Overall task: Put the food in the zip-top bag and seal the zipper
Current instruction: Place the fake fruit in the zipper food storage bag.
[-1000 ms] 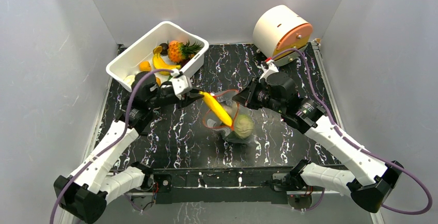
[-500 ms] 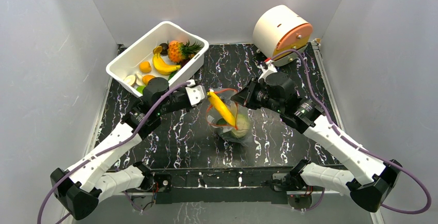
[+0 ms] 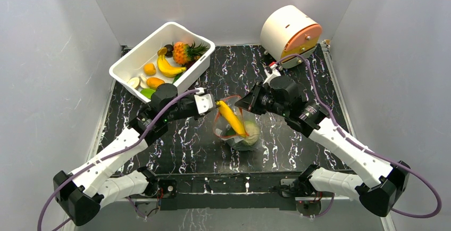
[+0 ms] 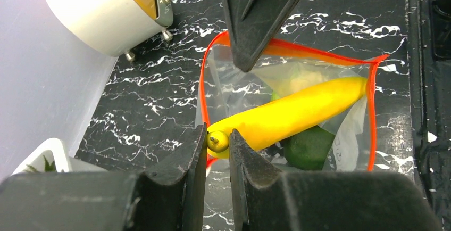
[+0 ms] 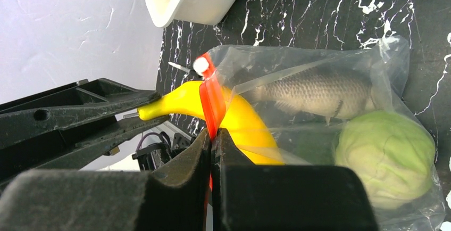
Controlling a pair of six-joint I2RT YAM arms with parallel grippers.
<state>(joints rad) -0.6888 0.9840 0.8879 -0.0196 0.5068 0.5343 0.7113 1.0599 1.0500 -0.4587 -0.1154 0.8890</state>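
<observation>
The banana (image 4: pixel 290 115) slants tip-down into the open bag (image 4: pixel 348 135) at the centre of the table (image 3: pixel 298 76). My left gripper (image 4: pixel 218 136), arm stretched forward and rightward, is clamped on its stem end; my right gripper (image 5: pixel 213 135), arm angled leftward, pinches the zipper (image 5: pixel 213 100) between closed jaws.

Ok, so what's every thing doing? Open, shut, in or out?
zip-top bag: mouth open.
zipper: unsealed, pinched by the right claw.
banana: partly in the bag, stem end outside.
left claw: shut on the banana's stem.
right claw: shut on the zipper.
green round fruit: inside the bag.
toy fish: inside the bag.
white tub: open, fruit inside.
</observation>
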